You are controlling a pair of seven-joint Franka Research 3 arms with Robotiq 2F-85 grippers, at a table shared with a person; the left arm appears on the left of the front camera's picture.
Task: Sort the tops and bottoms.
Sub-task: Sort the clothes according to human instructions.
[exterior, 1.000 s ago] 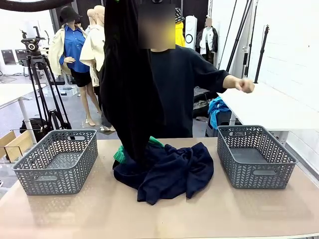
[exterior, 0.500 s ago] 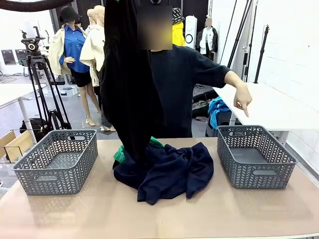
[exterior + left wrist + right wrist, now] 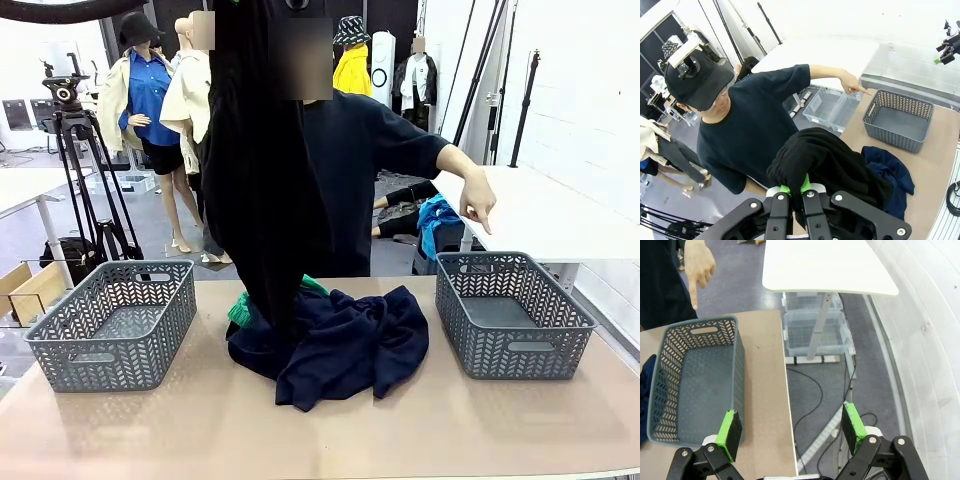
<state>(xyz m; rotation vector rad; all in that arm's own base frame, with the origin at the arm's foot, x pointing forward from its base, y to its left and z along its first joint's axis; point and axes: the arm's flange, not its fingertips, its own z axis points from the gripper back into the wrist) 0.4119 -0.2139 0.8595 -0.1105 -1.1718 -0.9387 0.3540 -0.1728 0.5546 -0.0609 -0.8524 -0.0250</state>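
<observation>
A black garment (image 3: 255, 180) hangs from above the picture's top edge down to the pile in the middle of the table. In the left wrist view my left gripper (image 3: 794, 188) is shut on this black garment (image 3: 830, 160), which bunches over the green pads. The pile under it holds dark navy garments (image 3: 345, 345) and a bright green one (image 3: 238, 308) peeking out at its left. My right gripper (image 3: 792, 427) is open and holds nothing, high above the right basket's (image 3: 695, 385) outer side and the table edge.
Two grey baskets stand on the table, the left basket (image 3: 115, 322) and the right basket (image 3: 510, 312). The person across the table points a finger of one hand (image 3: 478, 203) down at the right one. A white table (image 3: 825, 265) and clear bins stand beyond it.
The person's hand went from a raised fist to a finger pointing down over the right basket. The hanging black garment and both grippers have not moved.
</observation>
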